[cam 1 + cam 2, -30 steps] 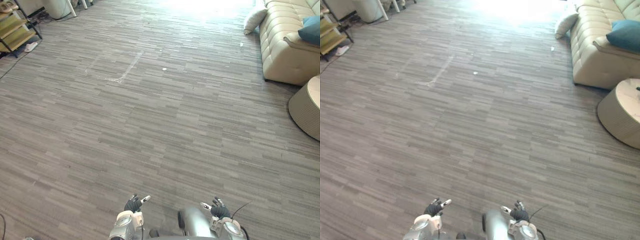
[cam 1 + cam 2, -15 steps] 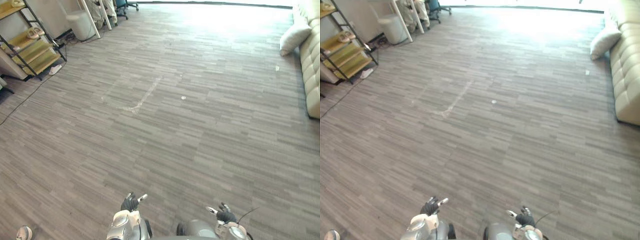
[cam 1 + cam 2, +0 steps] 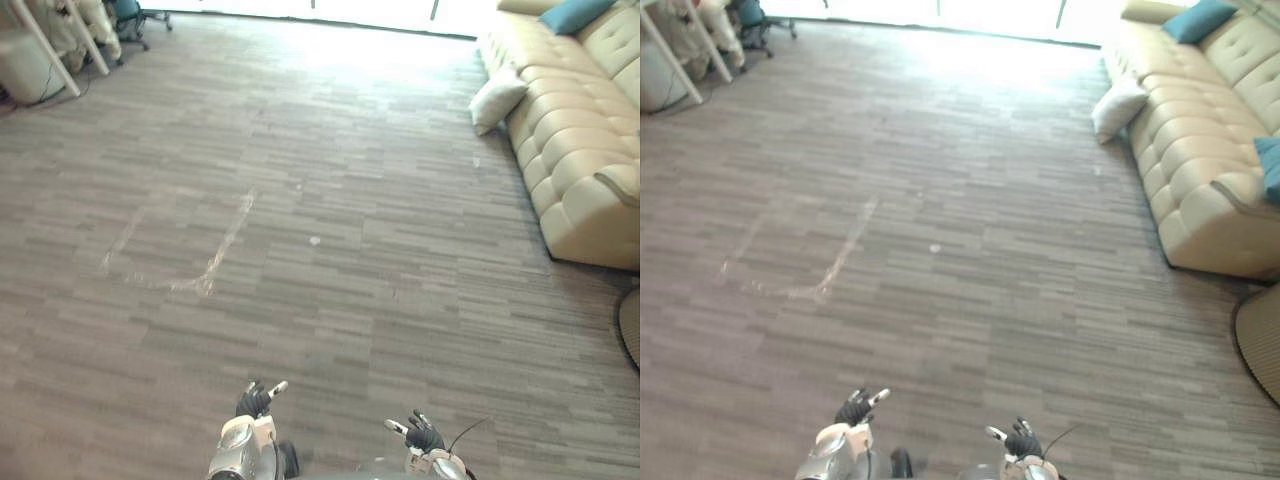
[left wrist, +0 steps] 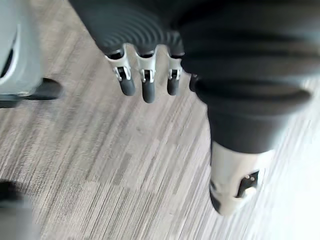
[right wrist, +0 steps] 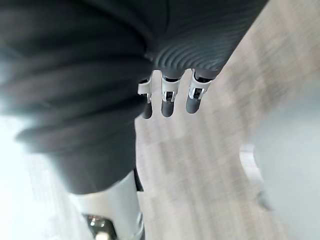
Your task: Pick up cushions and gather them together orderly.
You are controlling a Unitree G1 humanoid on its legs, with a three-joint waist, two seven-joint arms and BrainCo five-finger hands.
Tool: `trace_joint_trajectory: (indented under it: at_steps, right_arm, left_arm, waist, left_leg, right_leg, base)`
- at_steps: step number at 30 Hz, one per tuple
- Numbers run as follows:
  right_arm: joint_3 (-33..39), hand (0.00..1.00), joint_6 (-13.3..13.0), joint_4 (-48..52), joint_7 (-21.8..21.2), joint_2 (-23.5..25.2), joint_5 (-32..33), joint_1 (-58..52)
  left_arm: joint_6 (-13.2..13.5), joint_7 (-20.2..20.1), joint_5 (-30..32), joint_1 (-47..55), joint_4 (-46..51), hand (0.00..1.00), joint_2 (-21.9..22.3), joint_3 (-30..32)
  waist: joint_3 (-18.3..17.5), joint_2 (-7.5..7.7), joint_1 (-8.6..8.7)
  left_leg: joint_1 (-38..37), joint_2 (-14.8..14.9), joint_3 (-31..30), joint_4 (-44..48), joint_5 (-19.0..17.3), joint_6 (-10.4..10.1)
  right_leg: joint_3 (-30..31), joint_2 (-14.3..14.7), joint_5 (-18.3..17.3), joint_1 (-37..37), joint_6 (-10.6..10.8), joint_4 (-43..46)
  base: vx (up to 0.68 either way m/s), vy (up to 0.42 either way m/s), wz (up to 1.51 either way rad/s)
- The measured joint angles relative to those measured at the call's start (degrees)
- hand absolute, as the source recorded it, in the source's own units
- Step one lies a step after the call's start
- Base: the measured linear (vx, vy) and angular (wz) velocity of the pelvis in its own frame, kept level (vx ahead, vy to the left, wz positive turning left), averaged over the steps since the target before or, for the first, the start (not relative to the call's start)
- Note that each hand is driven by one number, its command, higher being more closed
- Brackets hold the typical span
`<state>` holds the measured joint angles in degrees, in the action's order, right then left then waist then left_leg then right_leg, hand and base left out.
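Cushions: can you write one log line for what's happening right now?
left hand: open, empty | right hand: open, empty | white cushion: on floor by sofa | teal cushion: on sofa

I count three cushions. The white cushion [image 3: 497,98] is plump, square and off-white. It sits on the floor [image 3: 330,150] at the foot of the sofa [image 3: 570,150], tipped up on one edge with its back against the sofa's front. The far teal cushion [image 3: 1197,20] lies on the seat at the sofa's far end, tilted, close to the far armrest. The near teal cushion [image 3: 1270,168] rests on the seat at the sofa's near end, just beside the near armrest, and the picture's edge cuts it off, so I can't make out its full shape. The three lie well apart from one another.
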<state>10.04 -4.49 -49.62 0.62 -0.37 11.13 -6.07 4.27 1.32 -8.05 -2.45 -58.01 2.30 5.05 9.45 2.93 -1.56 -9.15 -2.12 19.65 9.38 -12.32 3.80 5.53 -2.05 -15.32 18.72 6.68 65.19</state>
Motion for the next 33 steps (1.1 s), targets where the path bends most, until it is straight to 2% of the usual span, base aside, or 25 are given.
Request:
trace_joint_trajectory:
  at_steps: [1,3,4,5,6,7,8,9,11,12,13,15,16,19,21,23,24,25,26,27,28,29,30,31,33]
  right_arm:
    - [1.5,0.0,-0.2,-0.1,0.0,-0.1,0.0,0.5]
    - [3.4,0.0,-0.3,-1.1,0.0,0.2,0.3,0.6]
    - [3.8,0.0,-0.7,-1.3,0.1,0.1,0.2,1.0]
    - [4.3,0.0,-0.7,-2.3,0.0,0.0,0.2,0.8]
    - [4.7,0.0,-0.7,-3.2,0.1,-0.1,0.2,0.5]
    - [5.5,0.0,-0.5,-3.4,0.1,-1.1,0.1,1.0]
    - [5.8,0.0,-0.5,-3.2,0.0,-1.3,0.1,1.2]
    - [6.1,0.0,-0.5,-2.9,0.0,-1.4,0.1,1.3]
    - [6.1,0.0,-0.3,-2.7,0.0,-1.6,0.1,1.1]
    - [5.2,0.0,-0.2,-2.7,0.0,-1.7,0.2,1.2]
    - [3.9,0.0,-0.1,-2.8,0.0,-1.8,0.2,1.4]
    - [1.0,0.0,0.2,-2.8,0.0,-1.1,0.3,1.6]
    - [0.2,0.0,0.3,-2.6,0.2,-1.0,0.3,1.8]
    - [0.3,0.0,0.5,-2.5,0.4,-0.5,0.2,2.7]
    - [0.5,0.0,0.7,-2.5,0.5,-0.3,0.2,2.1]
    - [0.1,0.0,0.6,-2.5,0.6,-0.3,0.2,1.0]
    - [-0.1,0.0,0.6,-2.6,0.6,-0.3,0.2,0.9]
    - [-0.2,0.0,0.9,-3.1,0.6,0.6,0.2,0.3]
    - [-0.1,0.0,0.9,-2.8,0.4,1.2,0.2,-0.2]
    - [-0.1,0.0,1.0,-2.8,0.4,1.6,0.2,-0.5]
    - [-0.2,0.0,1.0,-2.8,0.4,2.8,0.2,-1.4]
    - [-0.4,0.0,1.0,-2.9,0.4,2.9,0.2,-1.4]
    - [-1.4,0.0,0.8,-2.6,0.1,2.6,0.0,-1.4]
    - [-1.6,0.0,0.5,-1.9,0.0,2.2,0.1,-1.1]
    - [-1.8,0.0,0.2,-0.3,0.0,1.1,0.1,-1.0]
  left_arm:
    - [-0.1,0.0,0.0,-1.1,-0.2,0.0,0.0,0.0]
    - [-0.1,0.0,0.1,-2.1,-0.4,0.0,-0.2,-1.0]
    - [-0.1,-0.1,0.2,-2.7,-0.6,0.0,-0.5,-2.4]
    - [0.1,-0.3,0.2,-3.1,-0.7,0.0,-0.7,-3.0]
    - [0.1,-0.3,0.4,-3.0,-0.9,0.0,-0.7,-3.2]
    - [0.0,-0.3,0.8,-2.8,-1.4,0.0,0.4,-3.2]
    - [0.0,-0.5,1.4,-2.5,-1.4,0.0,0.7,-3.0]
    - [-0.1,-0.4,1.7,-2.2,-1.4,0.0,0.7,-2.5]
    - [-0.1,-0.4,1.8,-1.1,-1.2,0.0,0.8,-0.6]
    - [-0.1,-0.4,1.7,-0.5,-1.0,0.0,0.7,0.8]
    - [-0.1,-0.4,1.6,-0.2,-0.8,0.0,0.7,0.9]
    - [-0.1,-0.3,1.3,1.5,1.3,0.0,0.7,0.9]
    - [0.1,-0.4,1.2,1.4,2.8,0.0,0.6,0.2]
    - [0.5,-0.2,1.0,1.8,3.9,0.0,0.7,0.6]
    - [0.5,-0.2,0.6,2.0,3.9,0.0,0.7,0.7]
    - [0.6,-0.3,0.6,2.1,4.0,0.0,0.7,0.6]
    - [0.6,-0.3,0.6,2.0,4.1,0.0,0.7,0.6]
    - [0.6,-0.3,0.7,2.0,4.0,0.0,0.4,0.5]
    - [0.4,-0.2,0.7,1.7,3.9,0.0,0.2,0.6]
    - [0.4,-0.2,0.7,1.8,3.6,0.0,0.3,0.6]
    - [0.4,-0.3,1.3,2.1,3.6,0.0,-0.3,-0.1]
    - [0.4,-0.3,1.3,2.2,3.6,0.0,-0.3,-0.2]
    - [0.4,-0.2,1.3,2.4,3.5,0.0,-0.5,-0.7]
    - [0.3,-0.1,1.3,2.2,3.2,0.0,-0.6,-0.8]
    - [0.1,0.1,1.2,1.7,1.3,0.0,-0.6,-3.2]
  waist:
    - [0.9,-0.32,1.19]
    - [1.4,-0.08,2.57]
    - [1.4,0.27,2.88]
    - [1.3,1.52,3.31]
    - [1.4,1.42,3.79]
    - [0.8,-0.51,4.34]
    - [0.9,-1.39,4.36]
    - [1.0,-1.85,4.47]
    - [1.1,-3.33,4.87]
    - [1.4,-3.87,4.67]
    - [2.1,-4.15,4.46]
    - [2.5,-2.62,2.75]
    - [2.4,-2.27,1.49]
    - [2.3,-2.35,0.5]
    - [2.3,-2.31,0.34]
    - [0.9,-2.38,-0.25]
    - [0.8,-2.25,-0.62]
    - [-1.3,-0.16,-1.73]
    - [-2.2,1.35,-1.19]
    - [-2.2,1.88,-1.08]
    - [-2.3,3.64,-1.13]
    - [-2.4,3.72,-1.16]
    - [-2.1,2.87,-1.09]
    - [-2.1,2.79,-1.06]
    - [-1.2,1.74,-0.28]
  left_leg:
    - [-4.2,0.1,-0.5,-2.6,-0.1,0.2]
    - [-8.0,0.0,-2.1,-4.8,-0.5,0.8]
    - [-9.7,-0.2,-3.5,-5.5,-1.0,1.5]
    - [-12.0,-1.4,-6.0,-5.5,-1.0,1.5]
    - [-13.2,-1.3,-7.4,-5.5,-1.0,1.5]
    - [-13.9,0.2,-8.9,-4.1,-0.2,0.2]
    - [-12.9,0.8,-9.7,-0.3,1.8,-3.1]
    - [-12.2,1.2,-10.1,3.1,2.8,-4.9]
    - [-5.9,4.1,-12.0,20.8,9.5,-15.3]
    - [-1.4,6.5,-12.4,32.8,12.4,-18.3]
    - [2.4,8.8,-11.3,42.5,11.3,-17.0]
    - [9.8,10.9,-6.8,48.6,6.0,-10.8]
    - [14.2,11.4,-3.3,44.7,3.3,-8.6]
    - [19.3,10.6,0.0,29.6,1.1,-7.7]
    - [21.4,9.1,0.0,18.0,1.8,-8.3]
    - [24.3,7.5,0.3,5.4,6.4,-7.2]
    - [24.4,7.2,-0.2,5.1,10.2,-6.3]
    - [23.9,5.1,0.4,5.7,13.2,-4.4]
    - [23.6,3.9,1.0,7.4,11.7,-3.2]
    - [22.9,3.5,1.3,9.3,9.8,-2.7]
    - [18.6,1.4,1.9,10.6,7.5,-0.6]
    - [17.9,1.2,1.9,10.3,7.1,-0.6]
    - [13.2,0.8,1.6,7.5,4.9,-0.6]
    - [11.0,0.4,1.6,6.2,4.0,-1.0]
    - [4.2,-0.2,1.5,3.1,3.3,-1.0]
  right_leg:
    - [-3.8,0.0,-1.2,4.1,-2.0,-7.4]
    - [-6.6,0.1,0.2,6.3,-3.3,-19.1]
    - [-7.5,0.1,3.5,6.8,-3.7,-29.1]
    - [-7.2,-0.6,9.4,6.6,-4.9,-38.6]
    - [-7.1,-1.1,13.4,5.9,-6.8,-38.0]
    - [-8.5,-0.7,10.6,5.7,-9.1,-35.0]
    - [-8.8,-0.9,7.5,5.4,-10.4,-32.1]
    - [-9.1,-0.9,6.2,4.7,-10.9,-31.2]
    - [-10.1,0.0,2.6,-0.6,-12.2,-31.9]
    - [-10.1,1.2,1.2,-4.7,-13.0,-33.8]
    - [-9.9,2.3,0.2,-9.3,-13.6,-36.1]
    - [-7.3,2.5,-1.4,-17.2,-14.6,-41.0]
    - [-4.7,2.1,-2.3,-20.9,-14.7,-44.1]
    - [0.2,0.7,-4.1,-26.2,-12.8,-46.7]
    - [2.7,-1.0,-6.2,-30.7,-11.1,-49.1]
    - [5.9,-3.0,-8.0,-35.8,-8.2,-52.7]
    - [6.7,-3.3,-8.4,-36.1,-7.6,-52.3]
    - [9.2,-5.6,-8.9,-35.9,-6.7,-50.4]
    - [9.9,-7.2,-6.8,-34.7,-4.1,-47.3]
    - [10.9,-7.5,-4.2,-34.5,-2.1,-44.4]
    - [12.0,-7.1,4.8,-32.9,1.0,-33.9]
    - [12.1,-6.8,6.5,-32.1,1.3,-31.8]
    - [12.4,-4.9,13.9,-24.9,7.1,-16.9]
    - [12.1,-4.2,13.6,-21.2,7.6,-10.0]
    - [7.3,-3.5,8.4,-10.5,6.6,1.9]
  base:
    - [0.56,0.067,0.41]
    - [0.52,-0.003,0.5]
    - [0.63,-0.121,0.6]
    - [0.65,-0.146,0.68]
    - [0.79,-0.197,0.61]
    - [0.66,-0.18,0.4]
    - [0.64,-0.18,0.28]
    - [0.64,-0.174,0.19]
    - [0.64,-0.156,0.05]
    - [0.61,-0.136,-0.12]
    - [0.68,-0.123,-0.41]
    - [0.43,-0.045,-0.75]
    - [0.46,0.003,-0.93]
    - [0.52,0.086,-0.96]
    - [0.7,0.23,-0.87]
    - [0.87,0.395,-0.74]
    - [0.79,0.396,-0.71]
    - [0.64,0.309,-0.39]
    - [0.77,0.375,-0.28]
    - [0.75,0.362,0.05]
    - [0.73,0.363,0.01]
    - [0.7,0.319,-0.22]
    - [0.62,0.24,-0.31]
    - [0.58,0.202,-0.32]
    - [0.48,0.138,-0.1]
